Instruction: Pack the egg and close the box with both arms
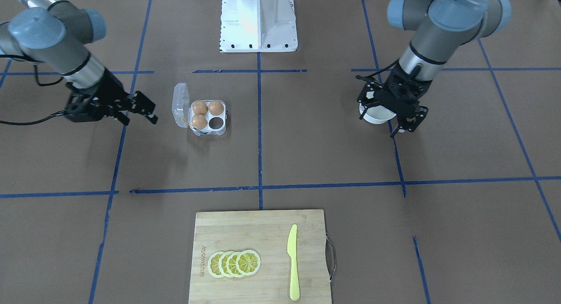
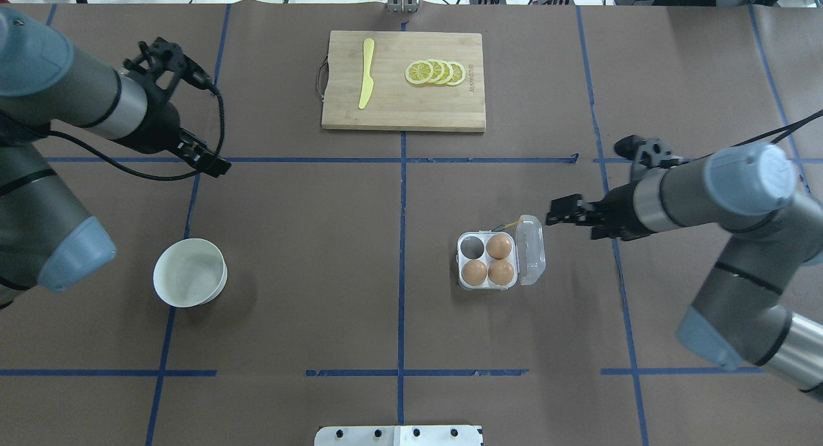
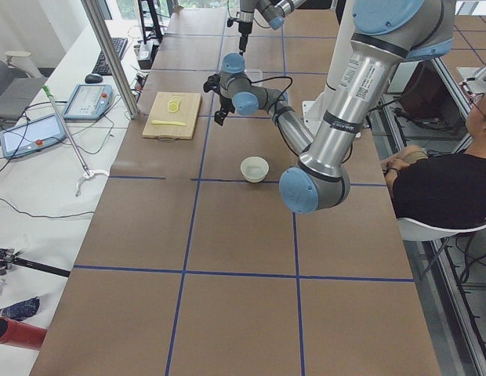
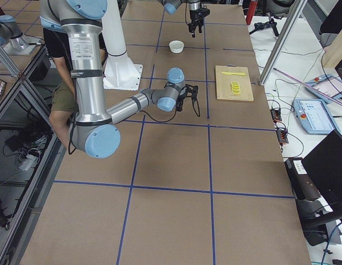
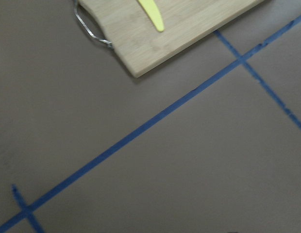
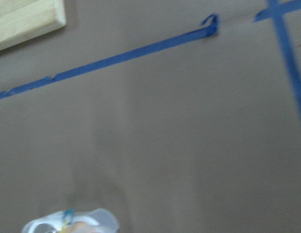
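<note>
Three eggs (image 2: 500,247) are seated in the clear egg carton (image 2: 472,245), which is set on the surface (image 2: 321,272) with one cell bare and its hinged lid (image 2: 532,250) laid open towards the right arm. The right tool (image 1: 139,113) is held spread and empty just beside that lid, presumably so that it can be folded over. The left tool (image 1: 396,109), likewise spread and empty, is held raised on the white bowl's (image 2: 193,276) side, well apart from the carton.
</note>
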{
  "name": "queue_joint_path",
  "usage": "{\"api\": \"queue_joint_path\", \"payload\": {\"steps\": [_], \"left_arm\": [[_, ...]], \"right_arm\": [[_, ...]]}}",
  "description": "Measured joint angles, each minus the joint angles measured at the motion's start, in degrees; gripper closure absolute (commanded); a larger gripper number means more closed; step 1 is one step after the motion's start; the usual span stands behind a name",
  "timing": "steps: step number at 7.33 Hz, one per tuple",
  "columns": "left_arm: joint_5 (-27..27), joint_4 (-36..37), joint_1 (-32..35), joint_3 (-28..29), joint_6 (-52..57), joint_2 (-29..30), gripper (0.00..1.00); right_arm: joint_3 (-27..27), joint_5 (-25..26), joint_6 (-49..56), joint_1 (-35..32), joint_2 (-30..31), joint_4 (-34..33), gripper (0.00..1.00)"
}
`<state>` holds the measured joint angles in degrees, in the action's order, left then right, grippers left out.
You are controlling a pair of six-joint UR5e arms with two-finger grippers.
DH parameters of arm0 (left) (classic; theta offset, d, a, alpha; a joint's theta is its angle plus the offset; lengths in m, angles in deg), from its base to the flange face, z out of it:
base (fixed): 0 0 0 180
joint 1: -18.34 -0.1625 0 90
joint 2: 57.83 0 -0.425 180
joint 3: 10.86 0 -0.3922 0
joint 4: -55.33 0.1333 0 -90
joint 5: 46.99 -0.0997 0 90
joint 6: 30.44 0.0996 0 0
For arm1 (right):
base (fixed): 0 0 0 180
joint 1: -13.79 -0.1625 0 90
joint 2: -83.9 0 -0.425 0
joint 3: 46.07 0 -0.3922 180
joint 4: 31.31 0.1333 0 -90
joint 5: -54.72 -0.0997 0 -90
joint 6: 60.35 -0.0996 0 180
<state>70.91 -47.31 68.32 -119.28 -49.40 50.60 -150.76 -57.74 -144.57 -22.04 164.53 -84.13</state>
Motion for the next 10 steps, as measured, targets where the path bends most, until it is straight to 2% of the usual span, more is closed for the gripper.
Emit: {"api": "queue_joint_path", "payload": {"steps": [2,3,4,5,6,8,10], "left_arm": [[0.1,0.1,4.9,0.1,10.7,-3.8,0.13],[0.3,0.3,7.2,0.3,14.8,-5.1,0.13],[1.2,1.2,9.8,0.7,17.6,-6.1,0.0],[2.6,2.4,12.7,0.9,18.8,-7.4,0.0],[3.8,3.3,16.0,1.2,19.2,-9.1,0.0],[4.7,3.8,23.4,3.8,19.5,-12.2,0.0],[7.6,3.9,30.3,8.5,19.4,-13.0,0.0]], "right_arm": [[-1.0,7.6,-8.9,8.1,-11.7,-10.7,0.0],[-3.4,8.3,-10.3,8.8,-14.5,-15.8,0.0],[-6.4,6.7,-10.6,7.3,-15.3,-19.7,0.0],[-9.1,2.1,-10.4,3.0,-14.6,-22.8,0.0],[-11.6,-3.8,-9.6,-2.7,-12.3,-24.4,0.0],[-16.2,-13.3,-2.3,-13.7,-3.1,-25.2,0.0],[-18.1,-21.0,16.6,-26.2,9.6,-25.2,0.0]]}}
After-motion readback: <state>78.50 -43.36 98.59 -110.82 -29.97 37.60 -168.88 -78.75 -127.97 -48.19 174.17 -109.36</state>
